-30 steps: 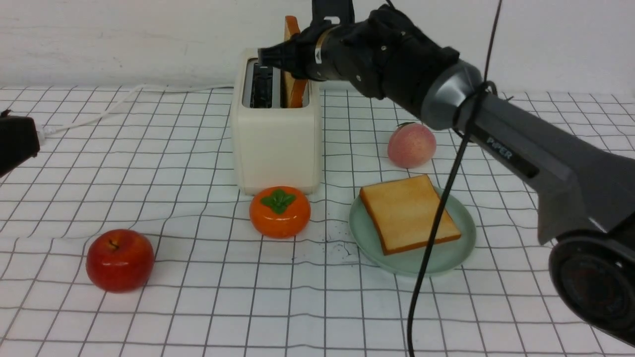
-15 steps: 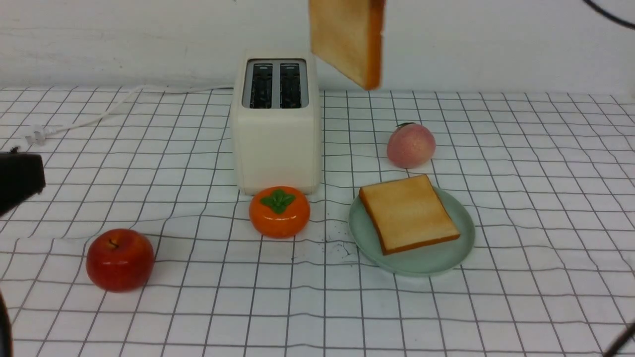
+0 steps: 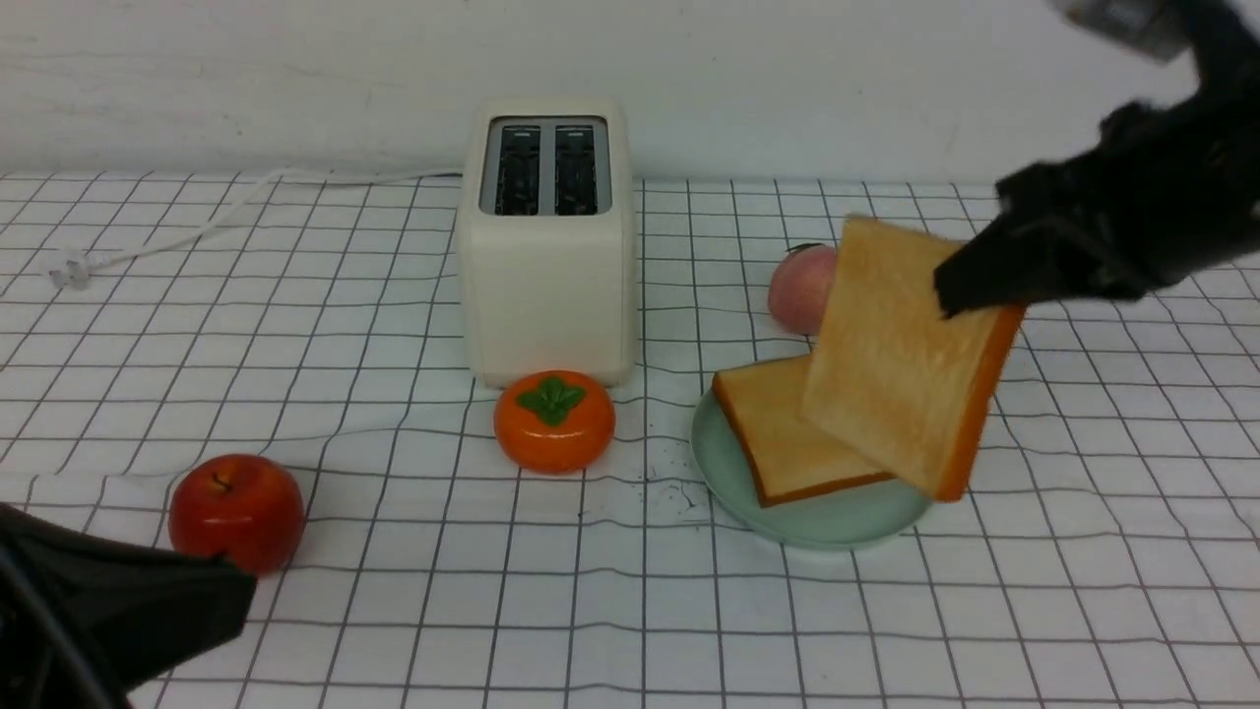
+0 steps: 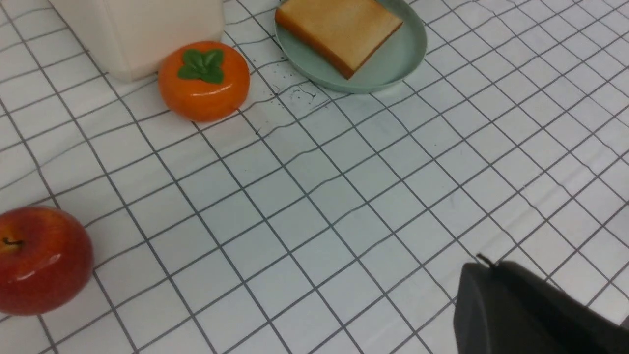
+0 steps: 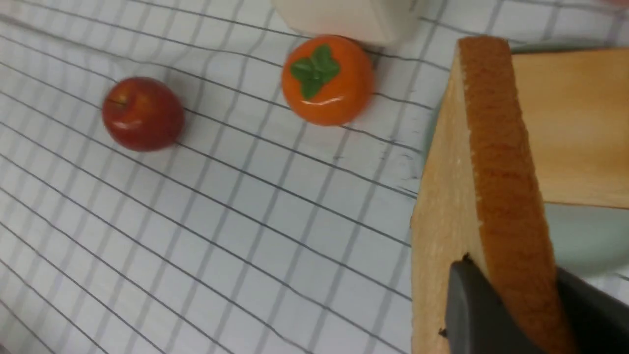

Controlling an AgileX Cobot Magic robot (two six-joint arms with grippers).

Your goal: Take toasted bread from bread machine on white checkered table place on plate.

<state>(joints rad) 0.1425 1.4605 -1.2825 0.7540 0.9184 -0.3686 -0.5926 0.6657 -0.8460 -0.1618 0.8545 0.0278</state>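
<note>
The cream-white bread machine (image 3: 546, 236) stands at the back of the white checkered table (image 3: 610, 591), and both of its dark slots are empty. One slice of toasted bread (image 3: 773, 433) lies flat on the mint-green plate (image 3: 817, 517). A second slice (image 3: 901, 364) hangs tilted well above the plate, overlapping the first. My right gripper (image 3: 970, 286) is shut on this slice's upper edge. In the right wrist view the dark fingers (image 5: 471, 305) clamp its brown crust (image 5: 501, 162). My left gripper (image 4: 484, 268) is shut and holds nothing, well above the table's near left (image 3: 118, 611).
An orange persimmon (image 3: 554, 421) sits right in front of the bread machine. A red apple (image 3: 236, 512) lies near the left front, close to my left gripper. A peach (image 3: 797, 286) sits behind the plate. The white power cord (image 3: 197, 222) runs off to the back left.
My right gripper pulled the slice up out of the bread machine. It then carried it right and down towards the plate. The left arm shifted lower at the near left.
</note>
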